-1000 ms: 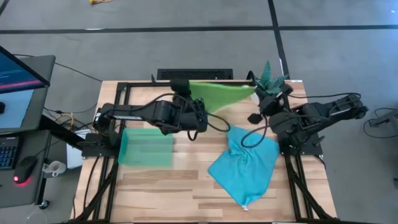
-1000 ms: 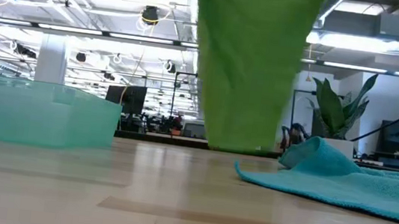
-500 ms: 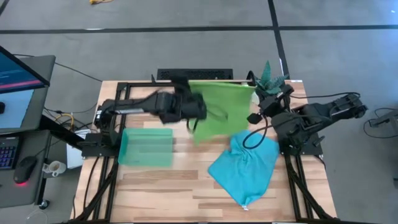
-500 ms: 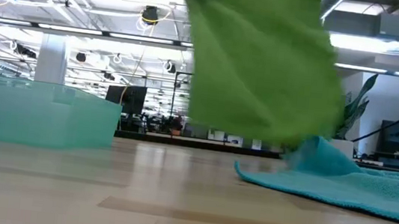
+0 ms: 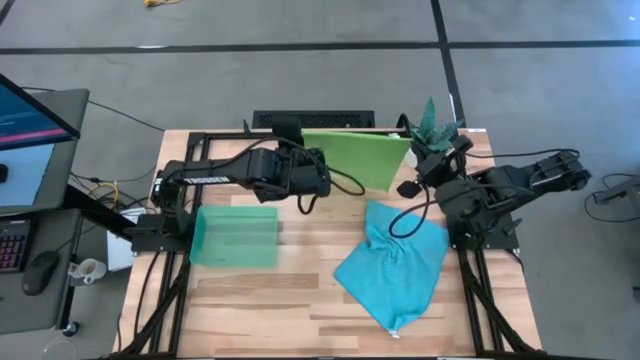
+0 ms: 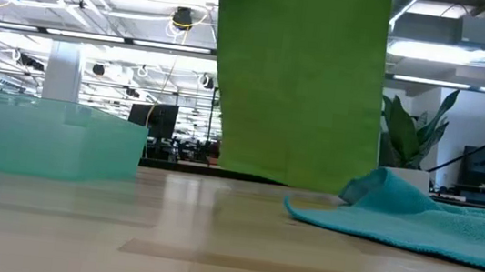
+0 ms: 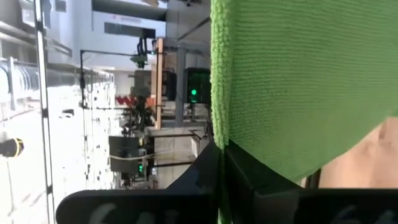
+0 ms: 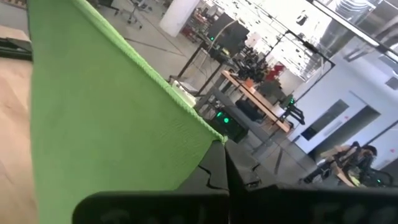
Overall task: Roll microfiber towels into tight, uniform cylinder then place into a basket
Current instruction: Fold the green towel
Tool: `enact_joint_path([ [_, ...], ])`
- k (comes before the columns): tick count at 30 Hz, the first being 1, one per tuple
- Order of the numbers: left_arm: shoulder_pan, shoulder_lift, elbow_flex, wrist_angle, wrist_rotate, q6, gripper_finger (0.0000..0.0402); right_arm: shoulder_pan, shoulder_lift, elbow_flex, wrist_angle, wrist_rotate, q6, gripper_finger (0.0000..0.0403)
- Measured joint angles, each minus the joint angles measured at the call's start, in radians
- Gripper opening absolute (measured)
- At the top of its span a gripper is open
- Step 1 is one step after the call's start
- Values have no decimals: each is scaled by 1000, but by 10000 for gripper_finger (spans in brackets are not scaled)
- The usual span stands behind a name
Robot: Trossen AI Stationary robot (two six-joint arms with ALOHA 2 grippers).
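The lime green towel [image 5: 358, 158] hangs spread between my two grippers above the table's far side. In the low view [image 6: 299, 78] it is a flat sheet whose lower edge [image 6: 283, 179] reaches down near the table. My left gripper [image 5: 300, 134] is shut on its upper left corner and my right gripper [image 5: 410, 143] on its upper right corner. The sky blue towel [image 5: 395, 265] lies crumpled on the table's right part. The translucent teal basket [image 5: 235, 236] stands on the table's left part. My left gripper pinches the green towel's upper left corner [image 7: 231, 135] between its two shut fingers [image 7: 217, 165]. The towel hangs below the hold, its top edge stretched toward the other gripper. My right gripper pinches the towel's upper right corner [image 8: 198, 142] between its two shut fingers [image 8: 219, 163]. The towel hangs flat below the hold. Whether its lower edge touches the table, I cannot tell.
A potted green plant [image 5: 430, 120] stands at the far right corner, close behind my right gripper. Black frame rails [image 5: 200, 150] run along the table's edges. Bare wood [image 5: 290, 300] lies at the near side between basket and blue towel.
The green towel hung narrow and gathered toward its lower end, then its lower part swung toward the table's near edge and back. It now hangs flat and spread. Its upper left corner has come down a little with my left gripper.
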Motion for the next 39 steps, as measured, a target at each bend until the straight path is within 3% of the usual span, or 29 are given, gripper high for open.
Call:
enact_joint_path([
  [8,79,0,0,33,14,18,0,-133,1,0,-6,-20,-9,1],
  [14,185,1,0,267,154,214,0,-281,2,0,29,-61,-113,1],
  [19,213,1,0,452,84,384,0,-342,-8,0,138,-113,-232,2],
  [23,198,1,0,399,20,388,0,-333,-30,0,184,-210,-241,5],
  [27,152,1,0,246,11,272,0,-269,-47,0,149,-292,-155,5],
  [30,92,1,0,65,48,74,0,-197,-57,0,54,-344,-21,5],
  [34,-19,1,-2,-193,245,-267,0,-86,-46,0,-167,-428,278,5],
  [39,-170,-1,-55,-189,504,-456,0,54,-5,-41,-298,-504,574,5],
])
